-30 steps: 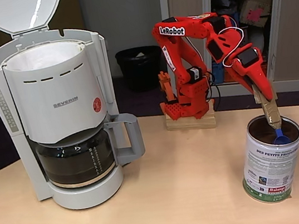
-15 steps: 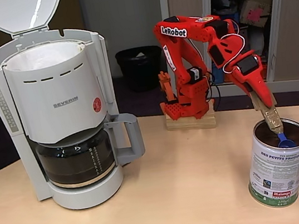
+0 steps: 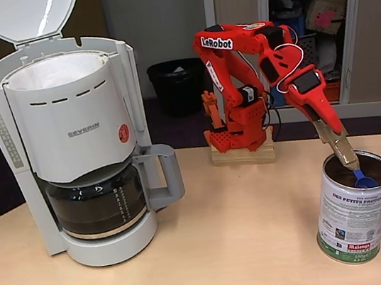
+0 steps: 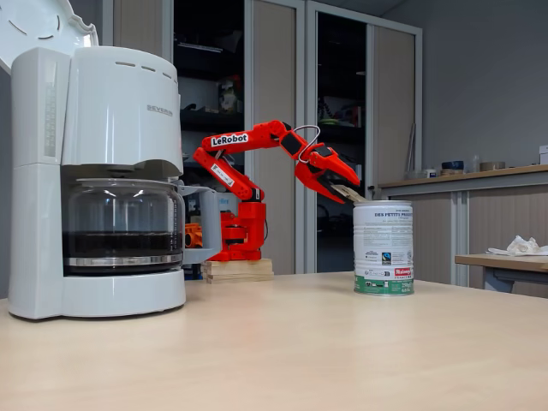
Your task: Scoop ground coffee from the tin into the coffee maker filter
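Gripper (image 3: 347, 155) angled down into tin (image 3: 355, 214) at table's 4 o'clock, blue scoop (image 3: 361, 178) inside. Jaw state: partly open at the scoop's taped handle; cannot tell whether moving or still. Coffee maker filter (image 3: 51, 71) uncovered at 10 o'clock, lid (image 3: 21, 17) up for pouring.

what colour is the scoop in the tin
Blue; the scoop shows best in a fixed view, inside the tin.

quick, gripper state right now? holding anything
gripper: partly open at the taped handle; cannot tell whether it's holding or letting go of the blue scoop, whose bowl is down inside the tin.
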`<move>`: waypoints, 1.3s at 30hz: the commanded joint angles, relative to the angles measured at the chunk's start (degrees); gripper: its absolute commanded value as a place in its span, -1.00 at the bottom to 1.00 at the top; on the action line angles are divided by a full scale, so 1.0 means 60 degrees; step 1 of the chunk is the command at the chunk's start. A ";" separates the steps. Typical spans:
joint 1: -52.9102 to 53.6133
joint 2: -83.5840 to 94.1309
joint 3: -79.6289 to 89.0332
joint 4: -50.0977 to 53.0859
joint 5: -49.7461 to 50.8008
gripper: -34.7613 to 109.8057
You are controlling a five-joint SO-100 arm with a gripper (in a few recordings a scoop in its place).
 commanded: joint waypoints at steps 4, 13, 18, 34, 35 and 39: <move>-0.0073 0.0308 0.0103 0.0264 0.0352 -0.17; -0.0029 0.0659 0.0234 0.0615 0.0557 -0.09; 0.0293 0.1187 0.0498 0.0952 0.0820 -0.06; 0.2461 0.4556 0.2373 0.1934 -0.1304 -0.11; 0.2725 0.4849 0.2490 0.1948 -0.1641 -0.16; 0.4307 0.5859 0.3193 0.1406 -0.2227 -0.52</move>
